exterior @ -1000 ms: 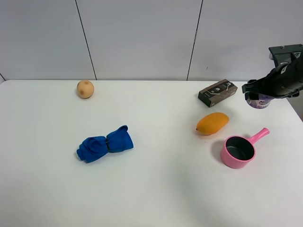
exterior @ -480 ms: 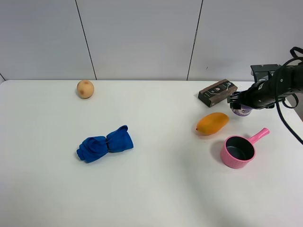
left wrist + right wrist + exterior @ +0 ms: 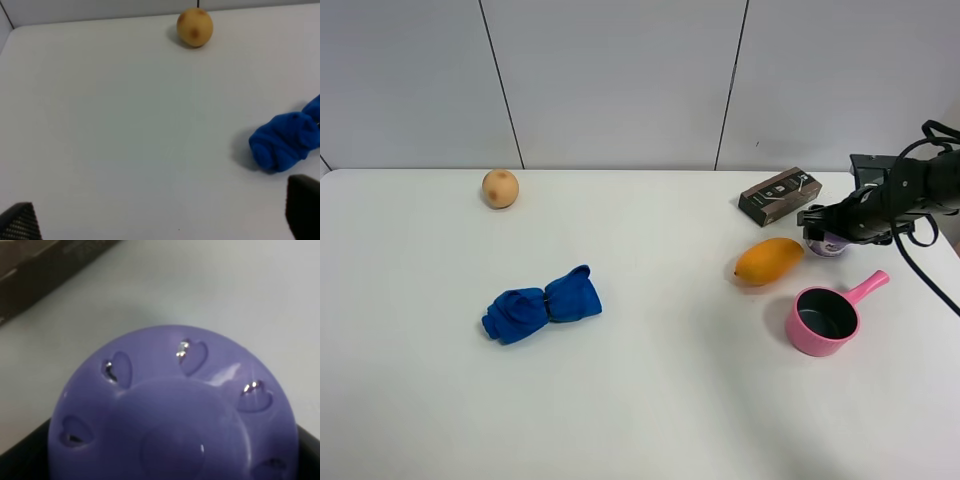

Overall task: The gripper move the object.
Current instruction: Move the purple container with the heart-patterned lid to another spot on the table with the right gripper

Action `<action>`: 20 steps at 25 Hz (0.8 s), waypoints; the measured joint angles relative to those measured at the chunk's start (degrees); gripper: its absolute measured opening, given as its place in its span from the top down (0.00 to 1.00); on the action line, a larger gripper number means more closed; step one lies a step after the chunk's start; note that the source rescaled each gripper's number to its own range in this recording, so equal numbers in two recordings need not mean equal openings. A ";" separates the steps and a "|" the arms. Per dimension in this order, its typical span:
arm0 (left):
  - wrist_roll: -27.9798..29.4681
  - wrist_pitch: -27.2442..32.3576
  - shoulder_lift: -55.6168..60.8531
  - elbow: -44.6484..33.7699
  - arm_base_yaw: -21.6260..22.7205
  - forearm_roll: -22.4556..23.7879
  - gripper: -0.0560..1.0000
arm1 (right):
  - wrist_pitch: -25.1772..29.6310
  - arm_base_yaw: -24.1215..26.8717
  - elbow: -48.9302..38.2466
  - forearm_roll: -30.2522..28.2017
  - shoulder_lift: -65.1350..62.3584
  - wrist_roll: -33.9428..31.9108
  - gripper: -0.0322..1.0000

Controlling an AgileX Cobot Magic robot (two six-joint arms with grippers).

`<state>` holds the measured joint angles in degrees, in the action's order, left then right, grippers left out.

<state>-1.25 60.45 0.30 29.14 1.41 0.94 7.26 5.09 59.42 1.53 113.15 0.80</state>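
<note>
Two tools: the right tool clamps the lilac-lidded object beside the mango; the left tool gapes empty.

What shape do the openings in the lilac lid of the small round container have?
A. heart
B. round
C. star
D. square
A: on the lid of the container, the right wrist view shows heart-shaped openings set in a ring.

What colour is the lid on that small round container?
Lilac lid with heart-shaped slots, clearest in the right wrist view.
</note>
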 joint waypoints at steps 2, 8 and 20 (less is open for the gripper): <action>0.00 0.00 0.00 0.00 0.00 0.00 0.00 | -0.05 0.88 0.00 0.78 0.36 0.00 0.97; 0.06 0.00 0.00 0.00 0.00 0.00 0.00 | -0.17 1.93 -0.10 1.16 0.50 -0.16 0.97; 0.00 0.00 0.00 0.00 0.00 0.00 0.00 | -4.29 1.93 -0.10 6.10 2.07 -0.16 0.97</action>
<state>-1.25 60.45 0.30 29.14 1.41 0.94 2.97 7.01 59.32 7.64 115.21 0.64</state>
